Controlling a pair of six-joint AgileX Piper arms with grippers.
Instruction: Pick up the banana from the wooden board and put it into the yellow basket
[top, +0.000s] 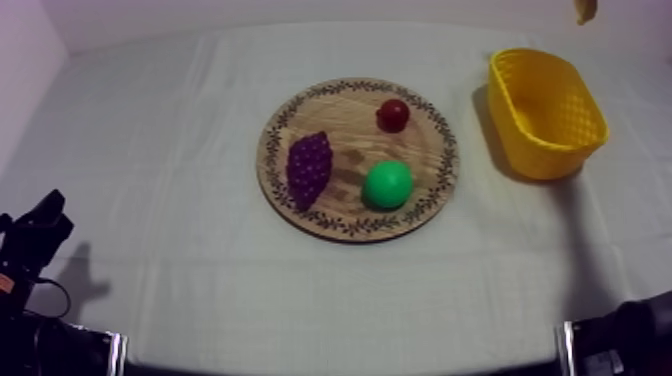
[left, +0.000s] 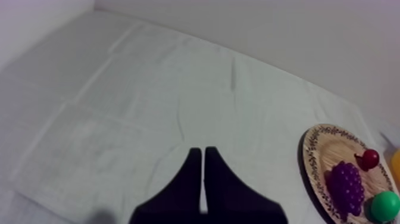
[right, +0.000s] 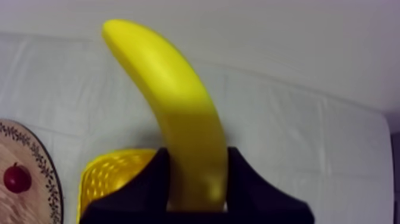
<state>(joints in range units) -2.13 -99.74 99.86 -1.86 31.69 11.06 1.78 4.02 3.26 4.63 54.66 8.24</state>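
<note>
Right tool (right: 199, 154) pinching banana (right: 166, 89), held up near yellow basket (right: 110, 173); left tool (left: 203, 152) pressed together, low over table (left: 149, 89).

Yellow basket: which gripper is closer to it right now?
Right. The right gripper, jaws shut on the banana, is raised close by the yellow basket. The left gripper rests far off to the left, on the other side of the wooden board.
</note>
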